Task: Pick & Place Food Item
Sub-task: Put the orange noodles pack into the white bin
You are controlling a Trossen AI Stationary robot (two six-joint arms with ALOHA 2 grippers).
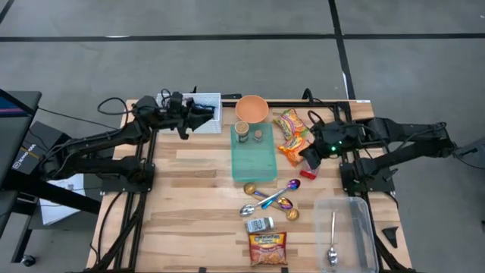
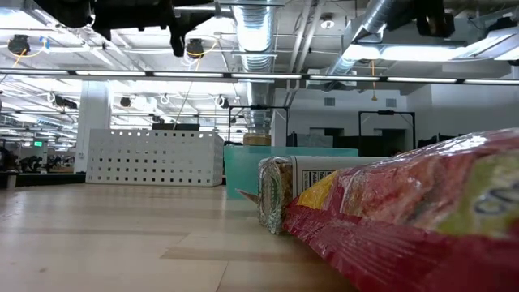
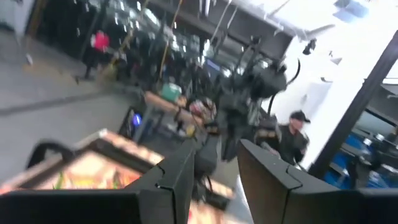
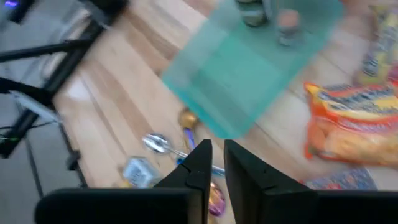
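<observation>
Food items lie on the wooden table: an orange snack bag (image 1: 292, 140) (image 4: 354, 127) right of a teal board (image 1: 254, 155), a noodle pack (image 1: 267, 248) (image 2: 422, 219) and a small jar (image 1: 260, 224) near the front edge. Two cans (image 1: 242, 133) stand on the board's far end. My left gripper (image 1: 204, 114) (image 3: 214, 180) is held high by the white basket (image 1: 198, 112), mostly shut, nothing between its fingers. My right gripper (image 1: 309, 158) (image 4: 214, 165) hovers above the table just right of the board, slightly open and empty, tipped down.
An orange bowl (image 1: 251, 108) stands behind the board. Several spoons (image 1: 269, 199) lie in front of the board. A clear container (image 1: 345, 227) at the front right holds a spoon (image 1: 332, 243). A small red thing (image 1: 307, 173) lies under my right gripper. A person shows beyond the table (image 3: 292, 137).
</observation>
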